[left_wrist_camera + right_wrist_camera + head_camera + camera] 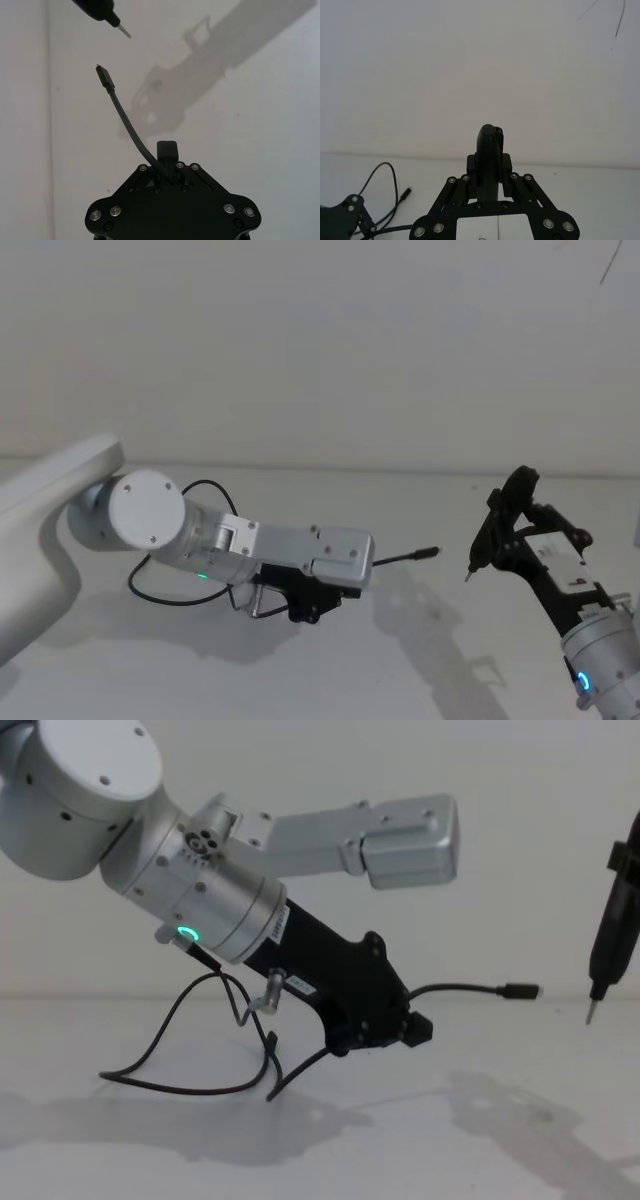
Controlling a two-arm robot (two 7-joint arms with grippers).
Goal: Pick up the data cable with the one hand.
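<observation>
My left gripper (404, 1026) pinches the data cable (470, 988) behind its plug, holding that end above the table (520, 1130), seemingly as a secure pickup. My right gripper (489, 162) clamps a slim tool (606, 948), parked aside.

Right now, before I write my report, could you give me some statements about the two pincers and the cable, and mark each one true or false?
1. The left pincer is shut on the data cable. True.
2. The right pincer grips a slim black tool. True.
3. The cable's free plug touches the tool's metal tip. False: a clear gap lies between them.
4. The ring light on the left arm glows red. False: it glows green.
5. The right pincer holds one end of the cable. False: the left pincer alone holds it.
</observation>
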